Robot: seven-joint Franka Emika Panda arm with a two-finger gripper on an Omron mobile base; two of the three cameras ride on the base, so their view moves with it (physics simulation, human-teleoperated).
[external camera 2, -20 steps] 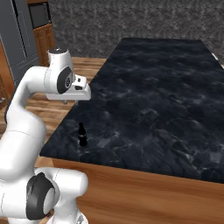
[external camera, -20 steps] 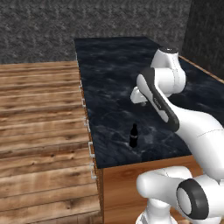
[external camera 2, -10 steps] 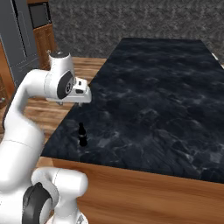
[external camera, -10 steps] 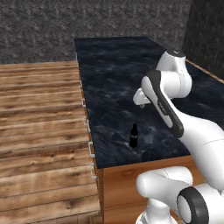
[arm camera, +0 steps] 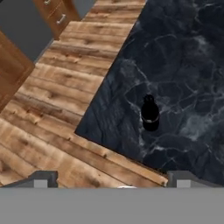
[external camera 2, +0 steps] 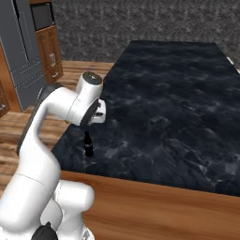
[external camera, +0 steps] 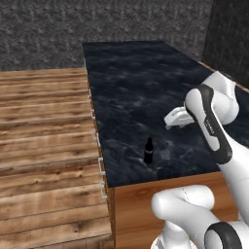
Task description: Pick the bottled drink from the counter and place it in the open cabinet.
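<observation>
One bottled drink stands upright near the front corner of our dark marbled surface, close to the edge above the wooden floor. We hold our pincer spread wide, released, above it and apart.

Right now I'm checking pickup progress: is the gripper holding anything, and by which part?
Nothing. The open gripper hovers above the bottled drink.
</observation>
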